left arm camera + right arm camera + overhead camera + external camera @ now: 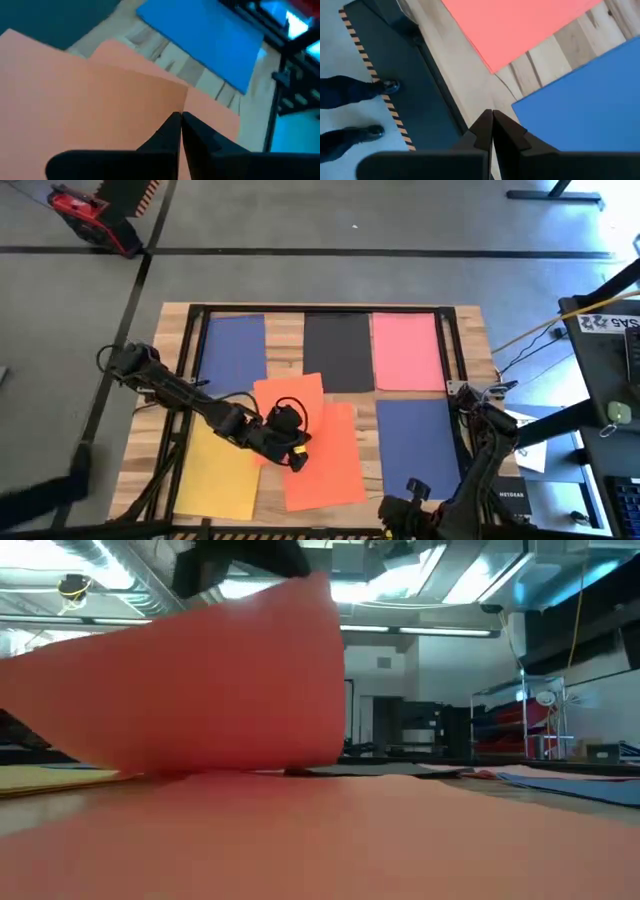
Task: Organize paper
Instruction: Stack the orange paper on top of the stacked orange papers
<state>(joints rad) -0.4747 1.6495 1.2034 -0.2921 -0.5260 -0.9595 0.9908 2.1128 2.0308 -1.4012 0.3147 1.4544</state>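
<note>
Holding an orange sheet [290, 395] by its near edge, the left gripper [290, 442] sits over the middle of the table [470, 325]; its fingers are pressed together in the left wrist view, pinched on the sheet, whose far part hangs down to the table in the low view, probably because thin paper sags and bends when gripped at one edge only. A second orange sheet [325, 460] lies flat beneath and beside it, angled toward the table's near edge; the lifted one overlaps its corner, which suggests the two are being pulled apart or stacked, though which cannot be told. The other paper lies flat around them: a blue sheet [235, 350], a black sheet [338, 350] and a pink sheet [405, 350] in a row along the far side, a yellow sheet [215, 470] at the near left, another blue sheet [415, 435] at the near right; the neat row suggests sorted places, with the orange pair not yet settled. The right gripper [492, 120] waits at the table's near edge, right of the middle, fingers closed on nothing, near the flat orange and near-right blue sheets but touching neither; a person's shoes [380, 87] show on the floor beyond.
</note>
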